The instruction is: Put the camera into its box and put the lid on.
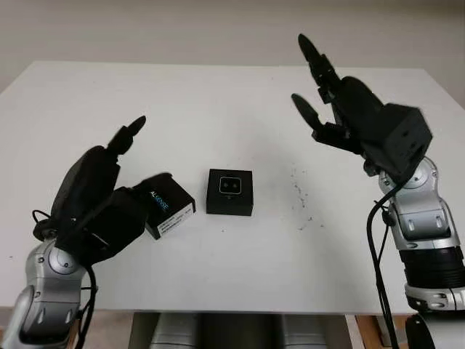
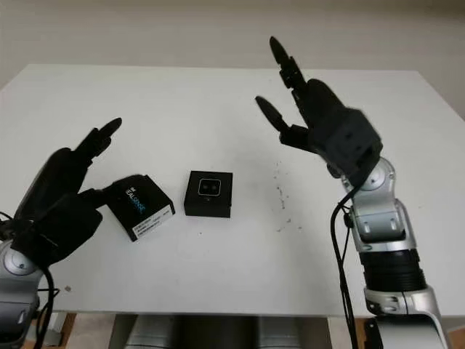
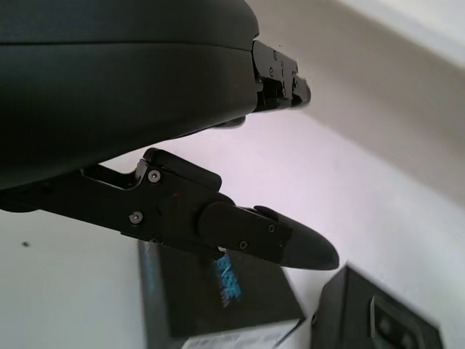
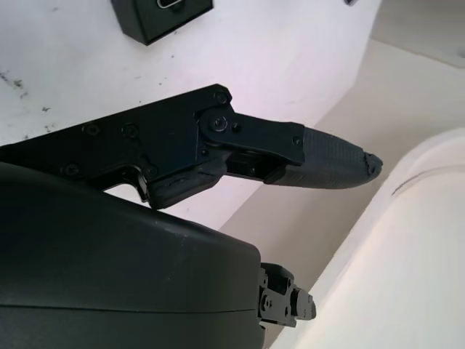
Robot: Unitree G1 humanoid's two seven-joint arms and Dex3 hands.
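Note:
A small black box [image 1: 229, 191] sits at the table's middle, and the camera's face shows in its open top. Left of it lies the black lid [image 1: 171, 207], turned askew, with blue lettering and a white label. My left hand [image 1: 149, 154] is open just left of the lid and a little above it; its thumb reaches over the lid's far-left edge. The left wrist view has that thumb above the lid [image 3: 218, 298], with the box [image 3: 374, 320] beside it. My right hand [image 1: 309, 73] is open and raised high at the back right, well away from the box [image 4: 161, 14].
The white table [image 1: 218, 109] carries some dark specks [image 1: 301, 196] right of the box. Its front edge runs beneath both arms. A black cable [image 1: 378, 254] hangs along the right arm.

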